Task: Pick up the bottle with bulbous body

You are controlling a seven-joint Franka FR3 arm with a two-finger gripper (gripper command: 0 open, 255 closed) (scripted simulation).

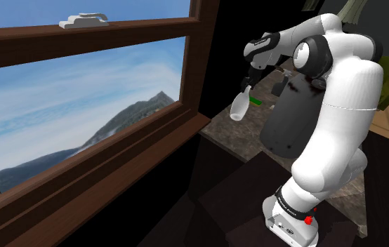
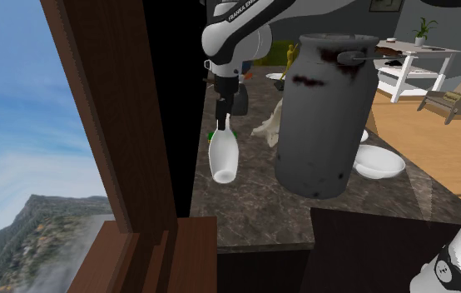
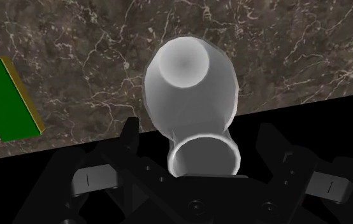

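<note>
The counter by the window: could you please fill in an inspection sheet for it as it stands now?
Surface: dark marbled counter, running beside the window.
Job's things: white bottle with a round body, tilted, neck up in the pincer, near the counter's window-side edge.
Clutter: big grey milk can with dark stains; a flat green block near the bottle; a white bowl behind the can.
Grippers: black pincer open around the bottle's neck from above.
Cables: nothing seen.
Surroundings: brown wooden window frame with a mountain and sky outside; a black area below the counter.
</note>
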